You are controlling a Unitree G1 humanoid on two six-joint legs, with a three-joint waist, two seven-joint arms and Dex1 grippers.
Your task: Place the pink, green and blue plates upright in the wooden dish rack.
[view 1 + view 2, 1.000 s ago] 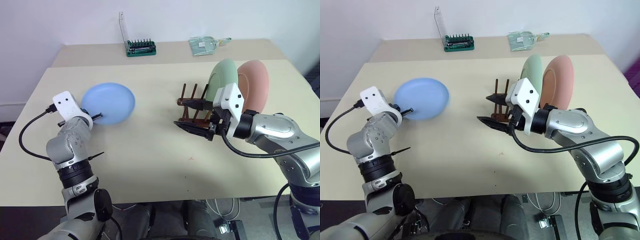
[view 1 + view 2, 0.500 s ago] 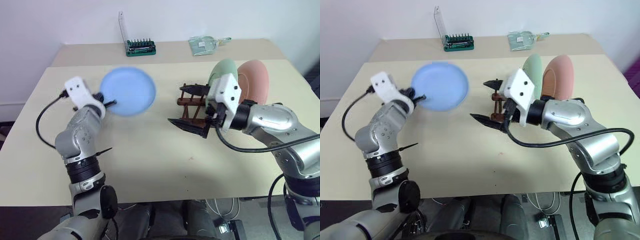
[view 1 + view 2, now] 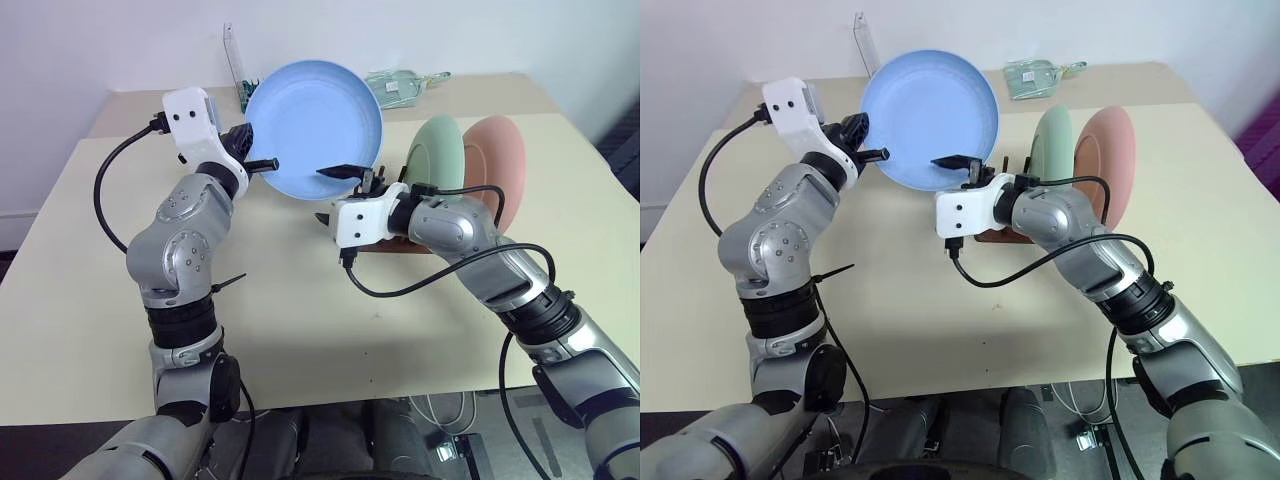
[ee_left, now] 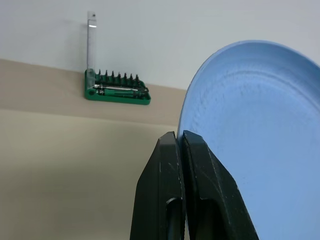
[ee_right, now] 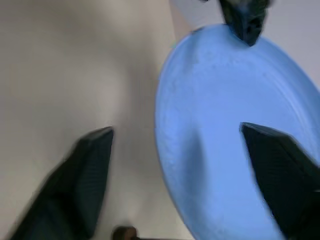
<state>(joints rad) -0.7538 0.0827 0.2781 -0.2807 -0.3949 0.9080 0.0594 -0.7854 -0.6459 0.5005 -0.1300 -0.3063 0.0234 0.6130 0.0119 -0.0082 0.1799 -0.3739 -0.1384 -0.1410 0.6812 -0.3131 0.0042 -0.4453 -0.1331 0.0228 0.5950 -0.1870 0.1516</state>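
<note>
The blue plate (image 3: 314, 128) stood raised above the desk (image 3: 300, 300), its rim clamped in the left hand (image 3: 262, 164); a second ago it hung low. It hid most of the green bit holder (image 4: 116, 90) from the head. The right hand (image 3: 338, 192), fingers apart, straddled its lower edge, covering most of the wooden rack (image 3: 385, 240), where the green plate (image 3: 436, 158) and pink plate (image 3: 497, 165) stood.

Head stereo pair looks forward and down from above the table (image 3: 90, 290), taking in both arms; the two eye views share nearly the whole scene. Left wrist camera sits close behind its fingers (image 4: 192, 190), facing level toward the back wall, blue plate (image 4: 260, 140) very near. Right wrist camera faces the same blue plate close up, from the opposite edge.
</note>
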